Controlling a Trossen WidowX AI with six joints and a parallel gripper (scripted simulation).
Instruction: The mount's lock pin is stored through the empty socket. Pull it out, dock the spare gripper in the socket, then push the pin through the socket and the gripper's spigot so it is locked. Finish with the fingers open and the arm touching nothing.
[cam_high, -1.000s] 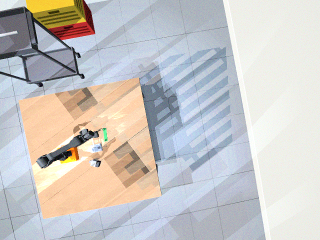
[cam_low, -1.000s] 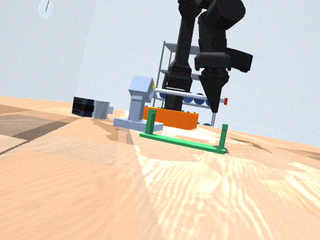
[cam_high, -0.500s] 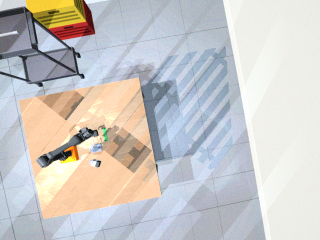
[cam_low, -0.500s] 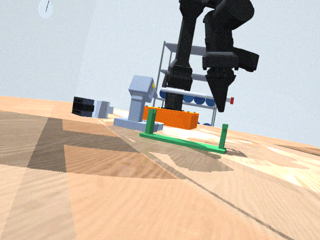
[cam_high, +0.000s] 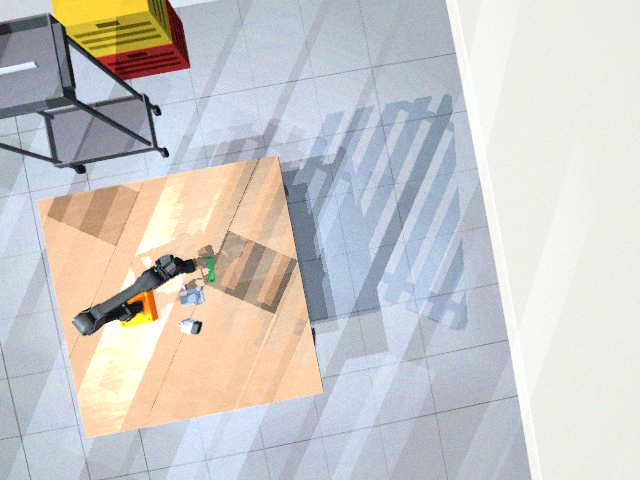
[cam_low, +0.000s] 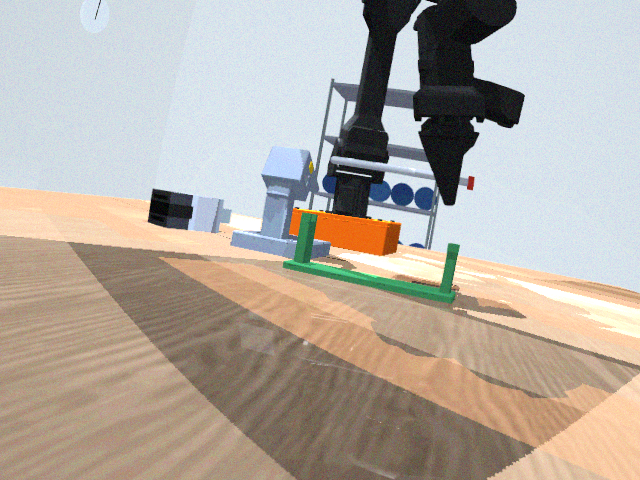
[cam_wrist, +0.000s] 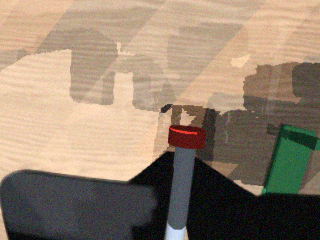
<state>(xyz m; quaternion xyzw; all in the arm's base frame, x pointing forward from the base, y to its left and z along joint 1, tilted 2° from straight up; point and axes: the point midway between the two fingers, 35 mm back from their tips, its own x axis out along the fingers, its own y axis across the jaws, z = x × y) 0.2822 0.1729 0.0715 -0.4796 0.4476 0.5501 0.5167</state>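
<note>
My gripper (cam_high: 199, 264) (cam_low: 450, 198) (cam_wrist: 177, 160) is shut on the lock pin (cam_low: 372, 165) (cam_wrist: 186, 138) near its red head. The pin is held roughly level above the table, and its far end points toward the mount. The pale blue-grey mount (cam_high: 192, 296) (cam_low: 279, 211) stands upright. In the exterior view a small gap shows between the pin's far end and the mount's head, so the pin is out of the socket. The spare gripper (cam_high: 191, 326) (cam_low: 205, 212), pale with a black end, lies on the table beside the mount.
A green rack (cam_high: 209, 271) (cam_low: 369, 280) (cam_wrist: 290, 165) with two upright posts stands on the table near the mount, below and beside my gripper. The arm's orange base (cam_high: 149, 308) (cam_low: 351, 235) is behind the mount in the exterior view. A cart and crates stand off the table.
</note>
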